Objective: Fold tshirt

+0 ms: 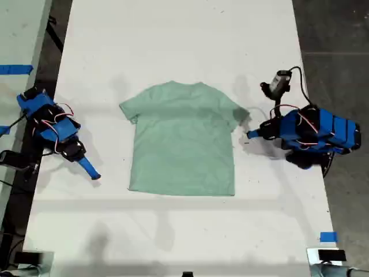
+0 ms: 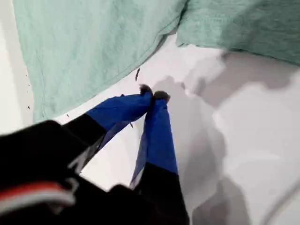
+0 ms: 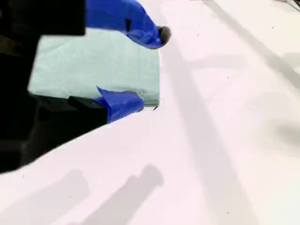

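Tshirt [image 1: 183, 141] dead centre on the white worktop [image 1: 173, 34], spread flat, collar toward the exterior view's top, hem toward its bottom, so the long axis runs top to bottom between the two arms. No fold in it yet by the look of things, with both sleeves out to the sides.

Over on the exterior view's right, my first end effector [image 1: 249, 135] sits just beside the sleeve on that side. The first wrist view puts it right there too: the first end effector [image 2: 152, 96] is clenched, tips pressed together with nothing between them, resting on bare worktop just short of the cloth where sleeve meets body. The shirt lies straight ahead of it.

On the exterior view's left, my second end effector [image 1: 92, 173] is parked near the lower part of the shirt but clearly apart from its side edge. Its wrist view shows the second end effector [image 3: 151, 68] released, jaws spread wide, with the shirt framed in the gap some way off.

My call: the first arm is the nearer one. It has a short reach to that sleeve, but it must open up before it can pinch anything. The second arm is ready to bite but has bare worktop to cross first.
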You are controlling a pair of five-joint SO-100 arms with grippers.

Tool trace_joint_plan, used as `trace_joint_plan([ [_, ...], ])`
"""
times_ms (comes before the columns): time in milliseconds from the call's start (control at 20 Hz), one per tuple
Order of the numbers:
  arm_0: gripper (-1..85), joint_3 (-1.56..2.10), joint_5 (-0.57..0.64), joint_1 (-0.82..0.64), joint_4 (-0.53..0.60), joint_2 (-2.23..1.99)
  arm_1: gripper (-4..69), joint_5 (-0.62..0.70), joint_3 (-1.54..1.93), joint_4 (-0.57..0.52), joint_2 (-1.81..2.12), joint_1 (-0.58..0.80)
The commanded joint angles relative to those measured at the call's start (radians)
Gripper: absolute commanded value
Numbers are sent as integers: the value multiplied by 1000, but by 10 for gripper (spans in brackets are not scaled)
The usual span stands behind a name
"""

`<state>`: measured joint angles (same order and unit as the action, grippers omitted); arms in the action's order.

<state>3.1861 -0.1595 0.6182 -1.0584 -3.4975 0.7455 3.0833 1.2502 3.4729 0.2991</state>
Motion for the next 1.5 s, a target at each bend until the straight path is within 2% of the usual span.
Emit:
trace_joint_plan([
  [0,1,2,130,-930,-2,-101,9,-403,-21,23,9,37],
  [550,23,-11,129,-979,-2,-101,3,-449,-32,40,9,28],
  [650,1,-31,54,-962,-11,-101,2,-486,-92,80,9,-3],
  [700,1,-44,54,-968,-5,-101,2,-485,-121,84,9,-3],
  [850,1,-144,61,-983,6,-52,2,-422,-270,106,-72,26],
  [950,1,-290,78,-985,8,138,2,-354,-430,126,-247,80],
  [1050,1,-497,138,-1017,-51,367,2,-275,-604,155,-433,138],
  [1300,1,-1019,356,-1166,-351,795,2,-100,-1032,318,-822,270],
  [1450,1,-1209,508,-1295,-469,992,2,-18,-1204,385,-989,345],
])
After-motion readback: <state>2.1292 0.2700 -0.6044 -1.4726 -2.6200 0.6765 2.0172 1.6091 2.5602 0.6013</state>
